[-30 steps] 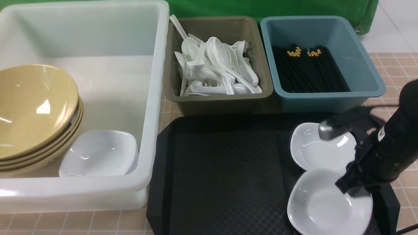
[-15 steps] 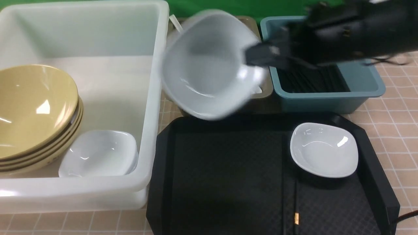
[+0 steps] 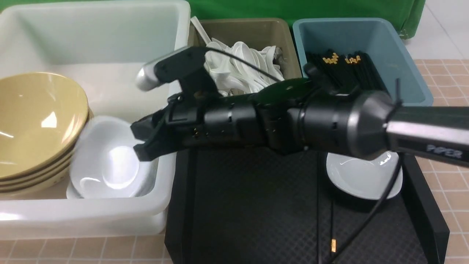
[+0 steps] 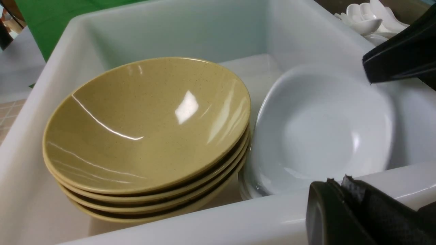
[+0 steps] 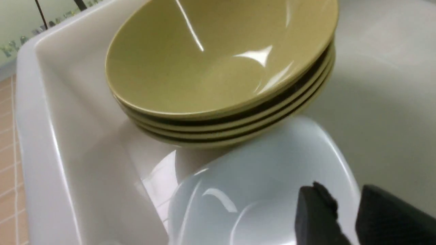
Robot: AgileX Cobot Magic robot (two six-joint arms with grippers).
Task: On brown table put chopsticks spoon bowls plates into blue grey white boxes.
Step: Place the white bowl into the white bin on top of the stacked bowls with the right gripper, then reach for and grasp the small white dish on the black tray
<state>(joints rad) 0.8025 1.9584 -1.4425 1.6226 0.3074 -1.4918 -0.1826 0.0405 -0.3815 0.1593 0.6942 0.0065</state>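
My right gripper (image 3: 137, 141) reaches across into the large white box (image 3: 91, 212). It is open, its fingers straddling the rim of a white plate (image 3: 106, 165) that looks blurred. That plate lies on another plate and leans against the stacked yellow bowls (image 3: 36, 121). The right wrist view shows the gripper (image 5: 344, 190) gaping over the plate (image 5: 255, 190) beside the bowls (image 5: 218, 54). My left gripper (image 4: 337, 180) is shut and empty just outside the white box's wall (image 4: 204, 221). Another plate (image 3: 362, 179) sits on the black tray. Chopsticks (image 3: 348, 69) lie in the blue box (image 3: 403, 66). The spoons are in the grey box.
The grey box (image 3: 242, 33) holds several plain white spoons (image 3: 249, 66). The black tray (image 3: 256, 201) lies in front of the two small boxes on the brown table (image 3: 447, 73). My right arm spans the tray's far edge. A green cloth hangs behind.
My right arm lifted a plate off the tray's front right, swung it left past the small boxes and brought it down into the white box. Its jaws have opened.
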